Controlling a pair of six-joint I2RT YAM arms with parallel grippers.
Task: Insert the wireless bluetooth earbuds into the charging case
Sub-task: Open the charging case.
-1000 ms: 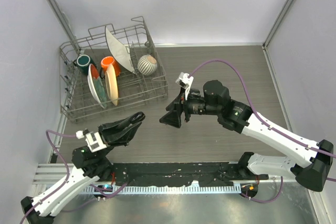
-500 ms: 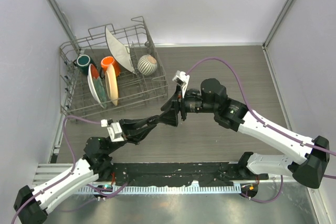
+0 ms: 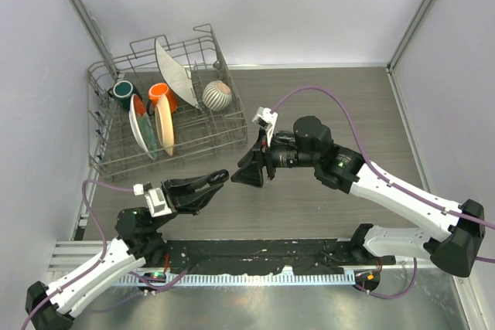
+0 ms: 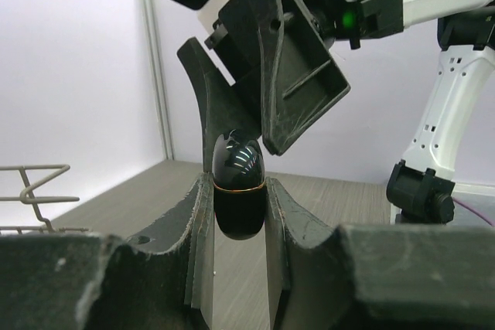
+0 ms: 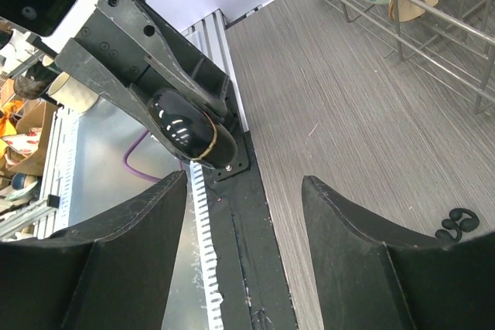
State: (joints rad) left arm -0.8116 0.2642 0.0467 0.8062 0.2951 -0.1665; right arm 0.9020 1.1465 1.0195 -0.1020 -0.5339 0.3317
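My left pincer [image 4: 237, 187] is clamped on the glossy black charging case [image 5: 184, 127], held up above the near middle of the table [image 3: 309, 98]. My right pincer [image 5: 244, 191] faces it close by, fingers apart. The earbuds [image 5: 455, 222] lie small and black on the table, just beside my right finger.

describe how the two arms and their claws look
The left arm and right arm have white shells, black joints and looping purple cables. The left claw and right claw are matte black, broad and tapered.
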